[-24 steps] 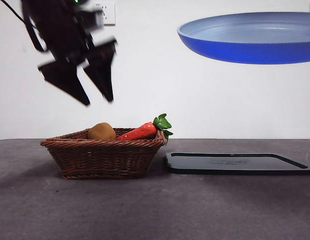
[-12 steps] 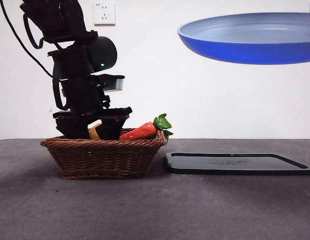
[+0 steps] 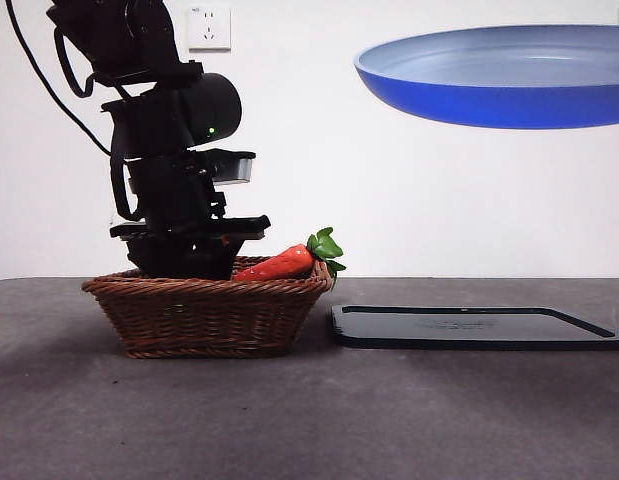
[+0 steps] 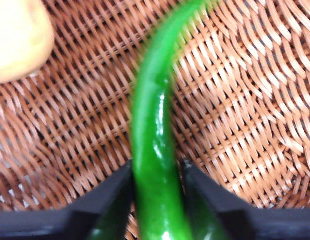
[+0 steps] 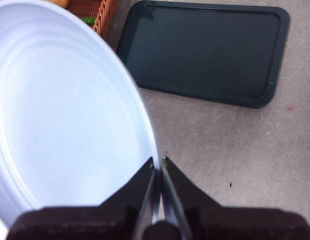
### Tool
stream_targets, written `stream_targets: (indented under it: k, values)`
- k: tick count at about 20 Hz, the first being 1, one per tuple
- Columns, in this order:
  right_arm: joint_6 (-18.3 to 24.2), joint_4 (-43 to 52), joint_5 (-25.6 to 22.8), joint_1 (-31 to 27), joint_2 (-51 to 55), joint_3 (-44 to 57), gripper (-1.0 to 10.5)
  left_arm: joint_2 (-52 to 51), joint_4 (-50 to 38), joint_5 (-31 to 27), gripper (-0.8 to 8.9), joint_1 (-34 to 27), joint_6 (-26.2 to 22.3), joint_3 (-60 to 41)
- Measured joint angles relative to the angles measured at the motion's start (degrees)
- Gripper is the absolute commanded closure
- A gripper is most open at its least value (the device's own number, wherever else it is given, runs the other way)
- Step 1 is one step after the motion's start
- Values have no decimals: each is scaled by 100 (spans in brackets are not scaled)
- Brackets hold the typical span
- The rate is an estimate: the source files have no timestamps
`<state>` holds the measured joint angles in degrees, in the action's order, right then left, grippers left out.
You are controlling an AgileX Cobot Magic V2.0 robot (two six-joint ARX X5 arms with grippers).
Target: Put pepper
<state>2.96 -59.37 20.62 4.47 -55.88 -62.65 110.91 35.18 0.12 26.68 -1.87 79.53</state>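
The glossy green pepper (image 4: pixel 155 135) lies on the woven floor of the wicker basket (image 4: pixel 245 100), and my left gripper (image 4: pixel 157 167) is shut on it, one black jaw pressing each side. In the front view that gripper (image 3: pixel 189 262) reaches down inside the basket (image 3: pixel 204 315) at the left of the table, and the pepper is hidden behind the rim. My right gripper (image 5: pixel 158 162) is shut on the rim of a blue plate (image 5: pixel 59 115), which hangs high at the upper right (image 3: pixel 499 85).
A tan potato (image 4: pixel 17 35) sits in the basket beside the pepper. A red vegetable with a green leafy top (image 3: pixel 279 265) leans on the basket's right rim. A dark flat tray (image 3: pixel 469 327) lies right of the basket, below the plate.
The left arm came down from above the basket into it, then shifted slightly right, now hiding the potato in the front view. The plate has stayed in place.
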Motion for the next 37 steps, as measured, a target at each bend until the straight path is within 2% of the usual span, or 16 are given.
stream_targets:
  k: [8,14,17,21,23,28,32,37]
  values:
    - [2,2,0,0,-4,0,941,-181,96,0,703,0,149,0]
    - [-44,111,0,0,-446,-2,941,-1163,356,92,703,9,190,11]
    - [-227,365,42,2,-1036,-2,941,-1738,588,391,703,94,195,11]
    - [-581,726,437,201,-2002,-2,941,-2291,680,1062,703,431,212,39]
    - [-748,835,437,448,-2420,-2,941,-2286,743,1307,703,688,243,46]
    - [-1145,1241,452,1113,-2815,-2,941,-2022,870,1283,703,1373,186,46]
    - [-1276,1237,457,1241,-2815,-2,941,-1563,966,896,701,1547,81,46]
    - [-1287,1172,555,1239,-2815,-2,941,-1147,986,887,697,1576,79,46]
